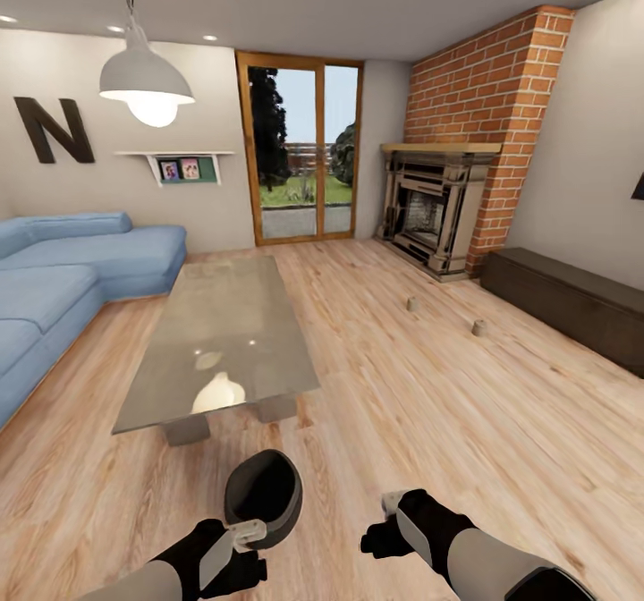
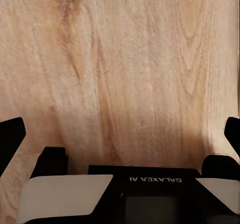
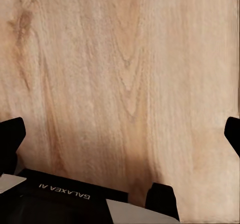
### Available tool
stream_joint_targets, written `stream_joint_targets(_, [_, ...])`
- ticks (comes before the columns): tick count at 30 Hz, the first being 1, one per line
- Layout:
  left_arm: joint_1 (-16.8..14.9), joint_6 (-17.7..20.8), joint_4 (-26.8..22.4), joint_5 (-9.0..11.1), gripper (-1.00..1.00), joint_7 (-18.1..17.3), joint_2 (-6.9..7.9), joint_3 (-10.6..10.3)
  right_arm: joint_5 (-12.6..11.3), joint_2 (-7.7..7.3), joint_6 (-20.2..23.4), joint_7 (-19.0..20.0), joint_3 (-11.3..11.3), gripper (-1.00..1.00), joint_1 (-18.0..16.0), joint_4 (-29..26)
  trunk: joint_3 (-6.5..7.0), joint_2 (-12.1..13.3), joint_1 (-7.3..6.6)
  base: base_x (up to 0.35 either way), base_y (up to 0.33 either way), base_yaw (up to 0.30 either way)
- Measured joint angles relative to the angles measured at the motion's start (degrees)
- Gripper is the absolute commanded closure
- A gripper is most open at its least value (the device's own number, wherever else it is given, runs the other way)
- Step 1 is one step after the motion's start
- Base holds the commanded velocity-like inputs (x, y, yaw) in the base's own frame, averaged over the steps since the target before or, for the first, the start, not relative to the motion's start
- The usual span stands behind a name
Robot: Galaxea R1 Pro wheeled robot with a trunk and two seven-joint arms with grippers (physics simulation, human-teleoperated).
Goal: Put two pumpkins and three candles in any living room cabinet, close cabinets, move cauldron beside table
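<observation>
While both arms hang low over pale wood-grain floor (image 1: 429,404), matte black round cauldron (image 1: 263,495) sits just ahead of left gripper (image 2: 120,134), near glass table (image 1: 224,333), two stubby candles (image 1: 412,303) by dark cabinet (image 1: 572,301), both grippers' fingers spread, right gripper (image 3: 120,134) empty too.

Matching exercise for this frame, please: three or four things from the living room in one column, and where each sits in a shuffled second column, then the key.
1. cauldron
2. candles
3. cabinet
4. table

A. along the right-hand wall, drawers shut
B. on the floor just ahead of the left gripper
C. beside the blue sofa
D. on the bare floor in front of the fireplace

Pairs: 1-B, 2-D, 3-A, 4-C
</observation>
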Motion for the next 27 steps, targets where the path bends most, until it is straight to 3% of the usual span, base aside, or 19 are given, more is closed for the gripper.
stream_joint_targets(16, [0.0, -0.3, 0.0, 0.0, -1.00, 0.0, -0.29, 0.1, 0.0, 0.00, 1.4, -0.1, 0.0, -1.00, 0.0, -0.1, 3.00, 6.4, -3.53, -0.015, 0.000, -0.292])
stream_joint_targets(27, [0.0, -1.1, 0.1, 0.1, -1.00, -0.1, -0.36, 0.1, 0.0, 0.00, 1.4, -0.1, 0.0, -1.00, 0.0, -0.1, 3.75, 6.4, -3.54, 0.000, 0.000, -0.226])
